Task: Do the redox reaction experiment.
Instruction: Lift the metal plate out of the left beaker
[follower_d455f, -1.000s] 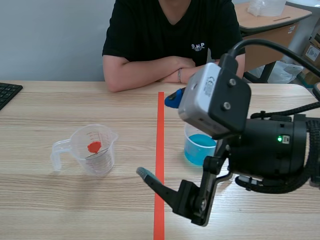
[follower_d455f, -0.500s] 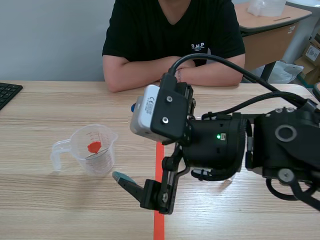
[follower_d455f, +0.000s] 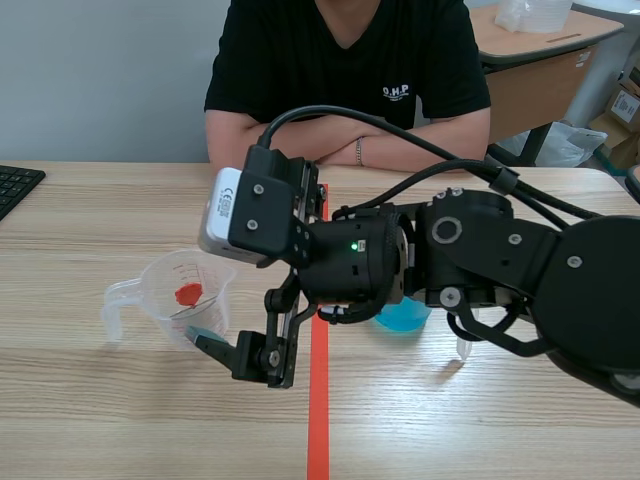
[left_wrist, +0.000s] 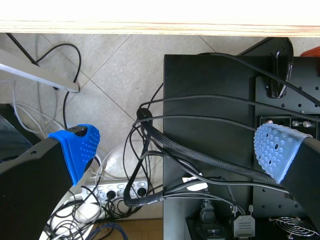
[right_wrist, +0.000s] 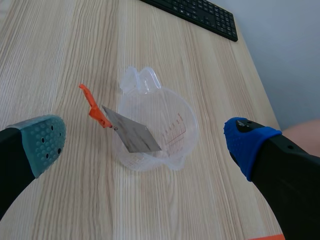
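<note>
A clear measuring cup (follower_d455f: 185, 295) stands on the table's left half, with a red-handled piece (follower_d455f: 187, 293) inside. In the right wrist view the cup (right_wrist: 172, 132) holds a grey metal sheet (right_wrist: 132, 134) with an orange handle (right_wrist: 94, 107) sticking over the rim. My right gripper (right_wrist: 145, 137) hovers above it, open, one finger on each side and nothing gripped. The right arm (follower_d455f: 400, 260) reaches across the red line; its lower finger (follower_d455f: 222, 348) sits by the cup. A beaker of blue liquid (follower_d455f: 400, 318) is mostly hidden behind the arm. My left gripper (left_wrist: 177, 150) is open, off the table.
A person (follower_d455f: 340, 135) sits across the table with folded arms resting on its far edge. A black keyboard (follower_d455f: 15, 185) lies at the far left. An orange tape line (follower_d455f: 319, 420) runs down the table's middle. The left wrist view faces the floor, cables and a black stand (left_wrist: 215, 125).
My right arm has swung left, from above the blue beaker across the tape line to the measuring cup. Its gripper stayed open. The cup has not moved.
</note>
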